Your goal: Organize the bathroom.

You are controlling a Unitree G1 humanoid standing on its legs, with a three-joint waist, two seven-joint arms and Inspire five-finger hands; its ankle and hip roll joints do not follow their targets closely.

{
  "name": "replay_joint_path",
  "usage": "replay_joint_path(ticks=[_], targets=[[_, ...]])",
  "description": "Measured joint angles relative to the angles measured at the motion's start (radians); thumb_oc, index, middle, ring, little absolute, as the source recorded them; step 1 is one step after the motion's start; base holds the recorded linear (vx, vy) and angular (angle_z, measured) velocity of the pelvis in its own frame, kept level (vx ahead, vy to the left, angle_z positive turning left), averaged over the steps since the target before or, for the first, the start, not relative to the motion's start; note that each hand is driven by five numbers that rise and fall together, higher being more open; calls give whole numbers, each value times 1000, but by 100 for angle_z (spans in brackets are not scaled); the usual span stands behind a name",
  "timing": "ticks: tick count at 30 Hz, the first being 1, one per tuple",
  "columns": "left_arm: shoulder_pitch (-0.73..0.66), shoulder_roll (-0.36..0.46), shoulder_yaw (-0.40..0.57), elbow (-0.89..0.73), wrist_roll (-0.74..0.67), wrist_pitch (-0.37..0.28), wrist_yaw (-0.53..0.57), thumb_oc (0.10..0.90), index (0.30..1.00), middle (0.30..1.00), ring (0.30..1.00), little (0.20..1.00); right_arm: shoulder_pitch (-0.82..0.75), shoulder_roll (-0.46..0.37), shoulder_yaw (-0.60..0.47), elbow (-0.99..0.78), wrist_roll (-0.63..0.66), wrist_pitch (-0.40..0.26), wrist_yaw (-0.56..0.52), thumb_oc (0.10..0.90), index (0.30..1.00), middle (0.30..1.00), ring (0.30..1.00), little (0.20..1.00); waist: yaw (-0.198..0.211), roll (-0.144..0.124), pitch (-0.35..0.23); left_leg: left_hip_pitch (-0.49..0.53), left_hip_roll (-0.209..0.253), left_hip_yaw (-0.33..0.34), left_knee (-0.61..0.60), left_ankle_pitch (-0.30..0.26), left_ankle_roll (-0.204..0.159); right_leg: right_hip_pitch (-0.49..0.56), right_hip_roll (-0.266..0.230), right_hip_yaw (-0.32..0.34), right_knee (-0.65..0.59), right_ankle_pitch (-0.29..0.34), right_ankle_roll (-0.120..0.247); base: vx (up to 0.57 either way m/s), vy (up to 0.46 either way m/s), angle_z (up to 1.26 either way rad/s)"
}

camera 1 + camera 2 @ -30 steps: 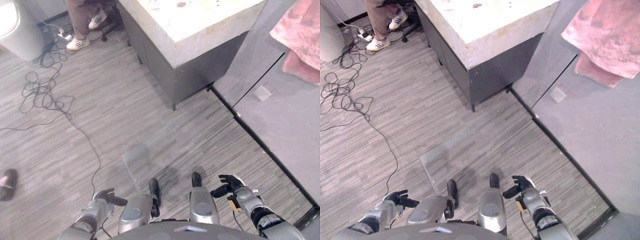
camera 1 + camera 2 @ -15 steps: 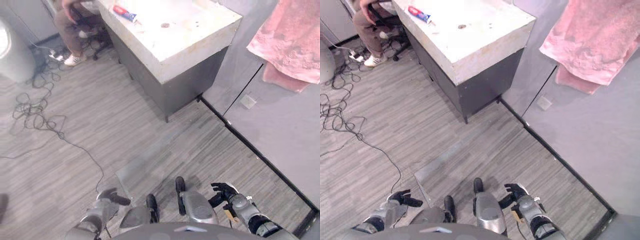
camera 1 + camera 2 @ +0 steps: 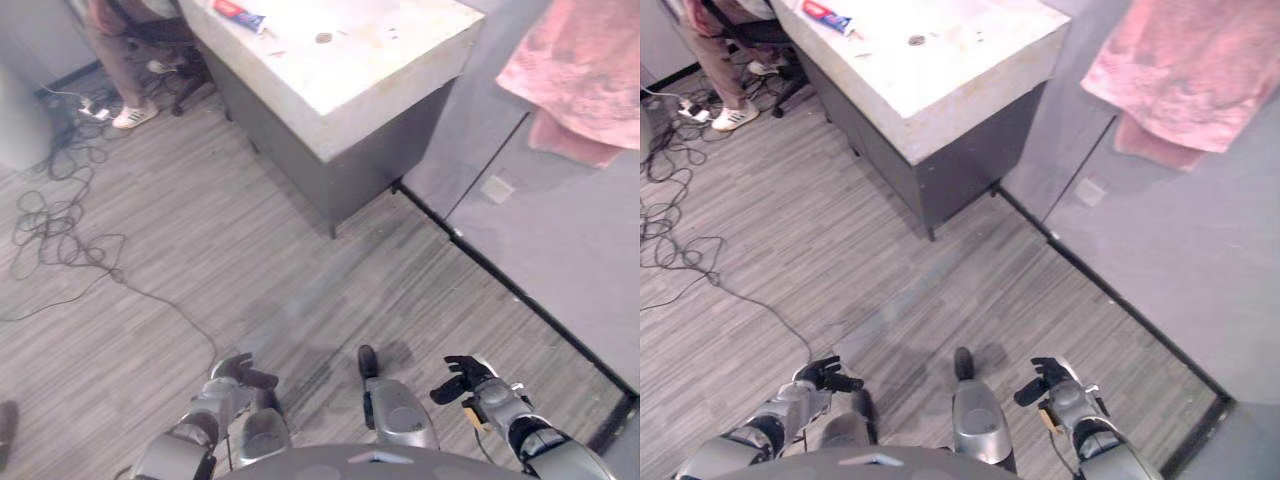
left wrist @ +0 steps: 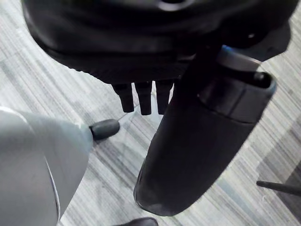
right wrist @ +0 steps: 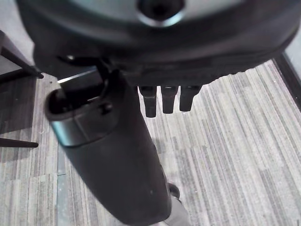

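A white-topped vanity counter (image 3: pixel 380 75) on a dark cabinet stands ahead. On it lie a red, white and blue toothpaste tube (image 3: pixel 238 14) near its far end and a small brown round thing (image 3: pixel 323 38). A pink towel (image 3: pixel 585 80) hangs on the grey wall to the right. My left hand (image 3: pixel 238 374) hangs low over the floor, fingers (image 4: pixel 143 96) relaxed and holding nothing. My right hand (image 3: pixel 467 376) is low on the other side, also open and empty, with its fingers (image 5: pixel 162 100) over bare floor.
A person's legs and white shoes (image 3: pixel 133 114) are by a chair at the counter's far left. Loose black cables (image 3: pixel 55 215) lie on the grey plank floor at the left. A wall socket (image 3: pixel 496 188) sits low on the wall. A dark slipper (image 3: pixel 6 425) lies at the lower left.
The camera has shifted, bringing more of the counter top and the toothpaste tube into view. Both hands stay low and empty.
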Motion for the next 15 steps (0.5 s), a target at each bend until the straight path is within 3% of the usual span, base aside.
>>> replay_joint_path(ticks=[3, 5, 8, 9, 10, 11, 12, 13, 15], targets=[[18, 29, -2, -34, 0, 1, 3, 800, 900, 900, 900, 900, 15, 32, -19, -2, 1, -2, -1, 800, 900, 900, 900, 900, 29, -31, 2, 37, -97, 10, -58, 13, 49, -9, -84, 29, 22, -11, 27, 50, 215, 14], [62, 64, 1, -32, 0, 10, 9, 800, 900, 900, 900, 900, 14, 71, -22, -7, 13, -1, -2, 800, 900, 900, 900, 900, 45, -51, 5, 62, -152, 32, -76, 8, 75, -13, -129, 62, 20, 13, 75, 60, 145, -31], [107, 110, 23, -35, 3, 31, 13, 800, 900, 900, 900, 900, 18, 73, -33, -23, 7, 3, 5, 800, 900, 900, 900, 900, 68, -73, 14, 66, -190, 90, -67, -2, 88, -57, -150, 67, 31, 65, 116, 158, 94, -58], [132, 122, 50, -36, 3, 35, 12, 800, 900, 900, 900, 900, 7, 80, -34, -28, -5, 5, 8, 800, 900, 900, 900, 900, 85, -81, 20, 59, -175, 119, -38, -29, 97, -104, -131, 43, 77, 100, 100, 247, -52, -140], [158, 128, 78, -31, 12, 54, 13, 800, 900, 900, 900, 900, -7, 80, -26, -54, -12, 6, 19, 800, 900, 900, 900, 900, 94, -92, 29, 79, -148, 181, -24, -60, 96, -163, -114, -9, 130, 127, 109, 275, -126, -187], [184, 133, 105, -30, 30, 76, 19, 800, 900, 900, 900, 900, -10, 80, -25, -76, -10, 12, 38, 800, 900, 900, 900, 900, 93, -114, 38, 110, -140, 245, -24, -82, 88, -201, -122, -90, 181, 119, 113, 276, -104, -163], [194, 138, 111, -31, 42, 81, 22, 800, 900, 900, 900, 900, 8, 73, -23, -105, -7, 15, 50, 800, 900, 900, 900, 900, 88, -124, 39, 115, -143, 265, -17, -95, 84, -222, -123, -124, 166, 105, 123, 202, -72, -104], [189, 150, 118, -32, 42, 75, 22, 800, 900, 900, 900, 900, 26, 74, -21, -122, -7, 16, 58, 800, 900, 900, 900, 900, 77, -161, 39, 115, -146, 271, -7, -104, 85, -236, -123, -136, 138, 97, 131, 121, -115, -39], [153, 165, 123, -54, 42, 51, 20, 800, 900, 900, 900, 900, 43, 78, -11, -91, -10, 47, 92, 800, 900, 900, 900, 900, 75, -198, 45, 98, -144, 294, -1, -102, 88, -296, -131, -164, 217, 69, 94, 125, -144, -5]])
